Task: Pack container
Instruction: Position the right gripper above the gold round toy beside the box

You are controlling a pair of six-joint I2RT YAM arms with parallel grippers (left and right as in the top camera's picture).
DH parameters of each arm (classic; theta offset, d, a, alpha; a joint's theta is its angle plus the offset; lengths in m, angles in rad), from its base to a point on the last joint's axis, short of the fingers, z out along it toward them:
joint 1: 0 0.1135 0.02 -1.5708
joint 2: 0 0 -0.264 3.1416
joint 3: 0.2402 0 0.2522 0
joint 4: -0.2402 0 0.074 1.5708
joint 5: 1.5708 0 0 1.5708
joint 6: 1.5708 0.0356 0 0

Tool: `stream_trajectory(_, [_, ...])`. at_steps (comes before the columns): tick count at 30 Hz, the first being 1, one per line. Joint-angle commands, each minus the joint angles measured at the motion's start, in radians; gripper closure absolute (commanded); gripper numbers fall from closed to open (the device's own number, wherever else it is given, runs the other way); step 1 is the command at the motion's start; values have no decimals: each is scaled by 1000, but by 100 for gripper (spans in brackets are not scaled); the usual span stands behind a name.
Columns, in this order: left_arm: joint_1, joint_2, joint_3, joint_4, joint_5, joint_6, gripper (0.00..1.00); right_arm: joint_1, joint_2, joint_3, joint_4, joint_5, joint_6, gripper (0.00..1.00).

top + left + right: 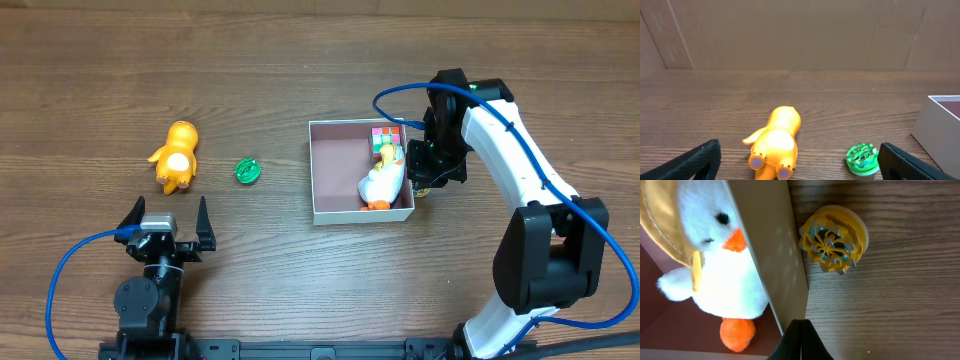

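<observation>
Right gripper (799,336) is clenched with nothing between its fingers, and it hangs over the right wall of the container (335,175). From the wrist view its tip points down at the line where that wall meets the surface (300,60). The container sits right of the middle of the surface, and 2 toys are already in it: a white plush duck (383,182) lying along the right wall, and a coloured cube (386,136) in the far right corner. Both are crowded to the right, which leaves the left half of the pink floor free for more.

A yellow wheel toy (834,240) lies outside, against or just beside the outer face of the right wall. It seems to be why this arm sits so close to that side. The gripper would have to spread before it could take the wheel.

The left gripper (168,207) is fully released, its fingers spread wide at the near left. It faces an orange figure toy (177,156) lying on its back and a green disc toy (247,171) to its right. Both are well left of the container. That wide stance suits an approach to the bulky orange toy. With 3 toys outside, the packing looks under half done.
</observation>
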Motion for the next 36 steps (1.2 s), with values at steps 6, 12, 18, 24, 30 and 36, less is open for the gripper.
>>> stream_trajectory(6, [6,-7,-3,-1,-6,23,0,5,-10,-2,-5,-15,0,96])
stream_trajectory(12, [6,-7,-3,-1,-6,23,0,5,-10,-2,-8,-61,0,96])
stream_trajectory(18, [6,-7,-3,-1,-6,23,0,5,-10,-2,-18,-68,0,96])
stream_trajectory(24, [6,-7,-3,-1,-6,23,0,5,-10,-2,-13,-96,0,96])
stream_trajectory(30, [6,-7,-3,-1,-6,23,0,5,-10,-2,-9,-97,0,96])
stream_trajectory(36, [6,-7,-3,-1,-6,23,0,5,-10,-2,3,-96,0,96])
